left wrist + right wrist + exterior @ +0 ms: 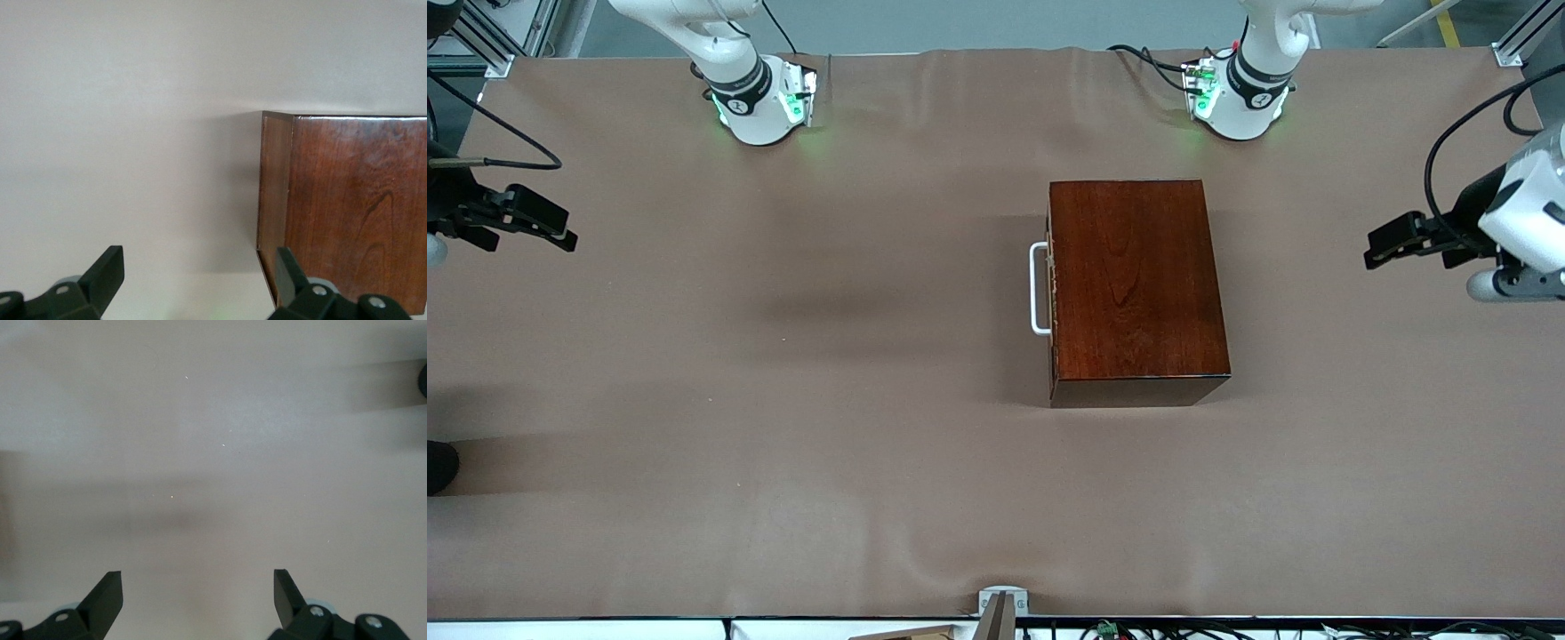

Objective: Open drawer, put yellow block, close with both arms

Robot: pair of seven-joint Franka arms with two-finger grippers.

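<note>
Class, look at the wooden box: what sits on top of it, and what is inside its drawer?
Nothing sits on the box; its glossy top is bare. The drawer is shut, only its white handle showing, so what is inside cannot be seen. No yellow block is in view.

box point(1138, 284) on table point(783, 400), toward left arm's end.

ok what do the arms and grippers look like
Both arms are white with jointed shells and black bands at the joints, on round bases lit green. The left arm has black cables at its base and one looping near its wrist. The left gripper and right gripper are black, with two wedge-shaped fingers each.
</note>
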